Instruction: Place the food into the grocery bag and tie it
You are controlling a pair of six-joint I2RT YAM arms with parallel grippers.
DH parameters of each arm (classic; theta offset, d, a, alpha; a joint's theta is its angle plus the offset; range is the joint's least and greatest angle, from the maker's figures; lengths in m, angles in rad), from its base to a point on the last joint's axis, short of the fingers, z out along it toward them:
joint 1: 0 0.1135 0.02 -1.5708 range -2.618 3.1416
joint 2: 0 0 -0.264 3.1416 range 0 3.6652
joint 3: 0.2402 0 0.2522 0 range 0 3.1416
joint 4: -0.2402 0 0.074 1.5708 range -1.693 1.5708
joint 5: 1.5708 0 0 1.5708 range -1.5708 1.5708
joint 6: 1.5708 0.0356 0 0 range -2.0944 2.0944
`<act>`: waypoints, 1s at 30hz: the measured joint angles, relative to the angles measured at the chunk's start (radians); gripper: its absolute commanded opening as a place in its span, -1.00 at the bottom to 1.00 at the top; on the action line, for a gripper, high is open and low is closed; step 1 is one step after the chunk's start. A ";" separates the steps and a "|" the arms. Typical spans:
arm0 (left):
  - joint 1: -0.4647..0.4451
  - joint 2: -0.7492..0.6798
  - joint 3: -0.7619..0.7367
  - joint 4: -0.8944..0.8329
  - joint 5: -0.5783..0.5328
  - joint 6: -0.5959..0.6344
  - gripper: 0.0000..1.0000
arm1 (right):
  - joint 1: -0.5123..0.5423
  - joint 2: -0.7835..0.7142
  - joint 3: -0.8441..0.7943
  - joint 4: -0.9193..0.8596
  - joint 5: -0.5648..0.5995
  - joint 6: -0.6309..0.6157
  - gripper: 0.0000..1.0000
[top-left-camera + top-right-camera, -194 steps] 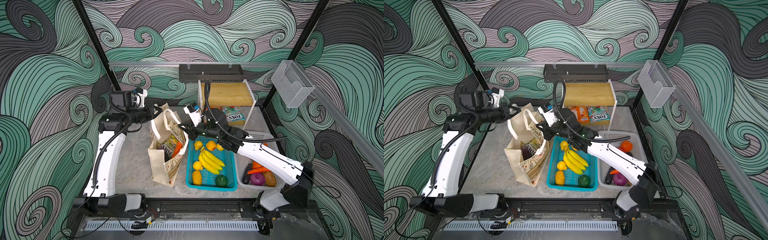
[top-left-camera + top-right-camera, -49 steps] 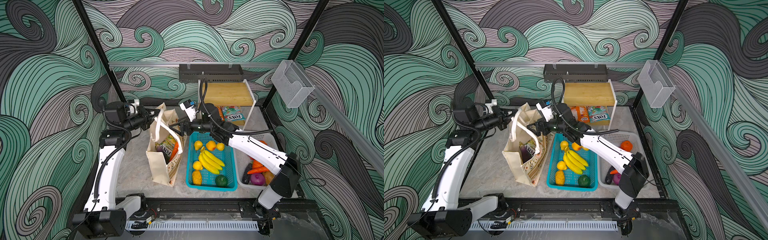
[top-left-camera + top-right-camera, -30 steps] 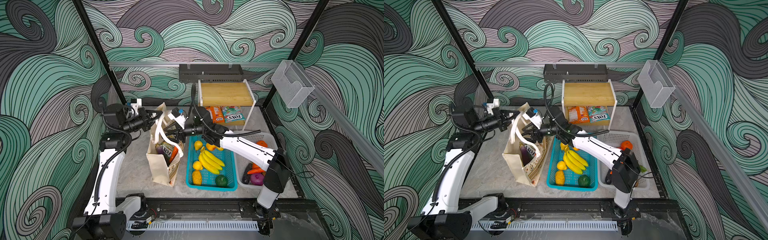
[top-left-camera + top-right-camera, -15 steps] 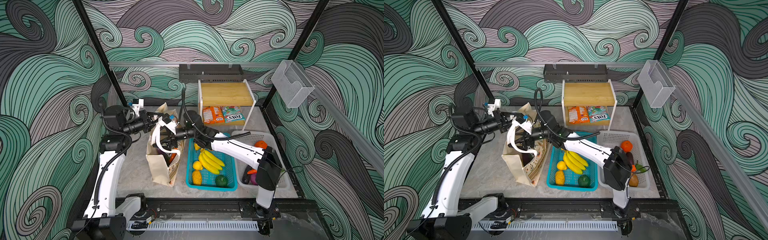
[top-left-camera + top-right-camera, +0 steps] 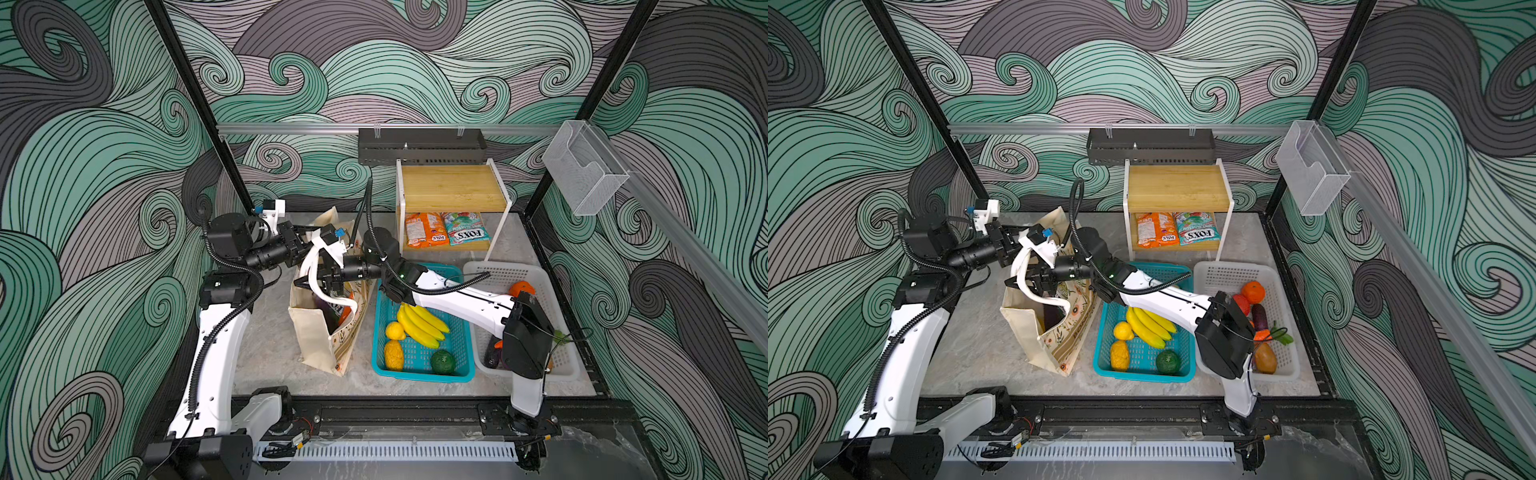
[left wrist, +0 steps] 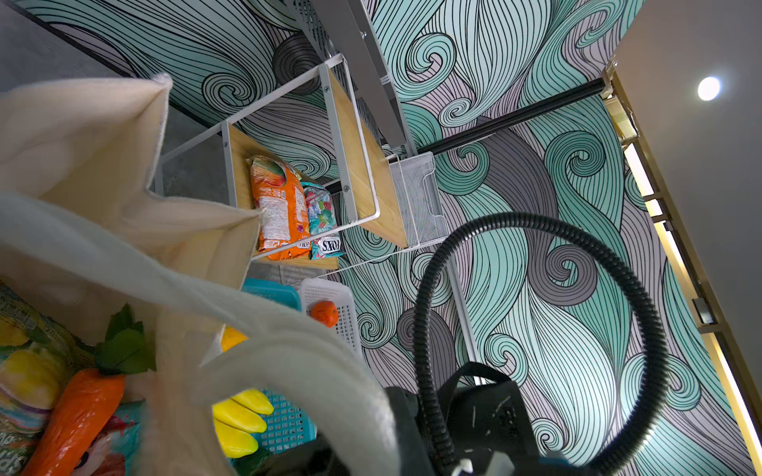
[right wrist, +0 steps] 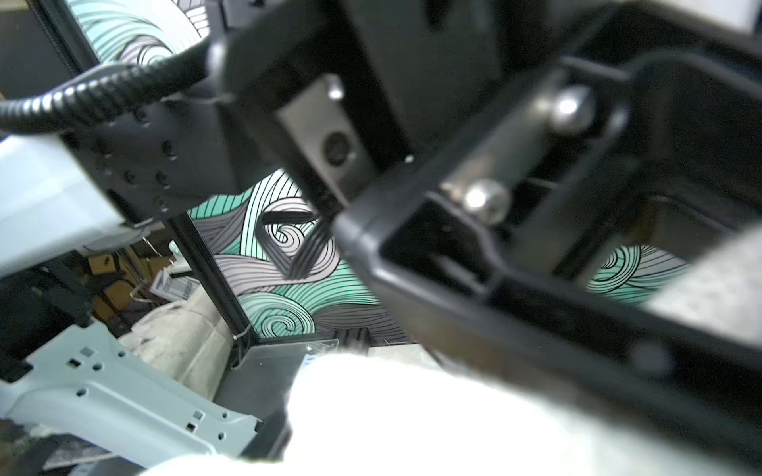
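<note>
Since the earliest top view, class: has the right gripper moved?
Yes. The right gripper has moved left, from beside the far corner of the teal basket and away from the shelf, to the mouth of the bag.

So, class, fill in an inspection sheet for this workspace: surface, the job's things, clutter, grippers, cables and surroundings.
Surface: grey marbled table, no spills seen.
Job's things: bag upright and open, carrot inside; bananas in the teal basket; orange in the white basket; packets on the shelf.
Clutter: nothing seen beyond baskets and shelf.
Grippers: left gripper shut on a strap; right gripper open, a strap between its jaws.
Cables: black hoses along both arms, one arching over the bag; loose wires at the front rail.
Surroundings: swirl-print walls, wire-mesh holder, black rack.
</note>
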 measured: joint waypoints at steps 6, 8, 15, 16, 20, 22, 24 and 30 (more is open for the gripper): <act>0.063 -0.023 -0.016 -0.025 -0.016 0.011 -1.00 | 0.001 -0.005 -0.037 0.036 0.029 0.011 -0.91; 0.106 -0.022 -0.016 -0.042 -0.019 0.013 -1.00 | 0.005 -0.020 -0.037 -0.024 0.055 -0.031 -1.00; 0.207 -0.035 -0.019 -0.094 -0.020 0.040 -1.00 | 0.005 -0.104 0.010 -0.366 0.212 -0.180 -1.00; 0.217 -0.040 -0.019 -0.105 -0.023 0.049 -1.00 | 0.006 -0.109 0.029 -0.420 0.240 -0.197 -1.00; 0.269 -0.054 -0.019 -0.150 -0.042 0.089 -1.00 | 0.011 -0.110 0.127 -0.635 0.367 -0.248 -1.00; 0.303 -0.060 -0.020 -0.171 -0.055 0.103 -1.00 | 0.013 -0.110 0.164 -0.708 0.431 -0.258 -1.00; 0.333 -0.063 -0.020 -0.191 -0.056 0.109 -1.00 | 0.017 -0.110 0.186 -0.760 0.485 -0.261 -1.00; 0.413 -0.051 0.001 -0.225 -0.069 0.116 -1.00 | 0.019 -0.113 0.209 -0.863 0.643 -0.250 -1.00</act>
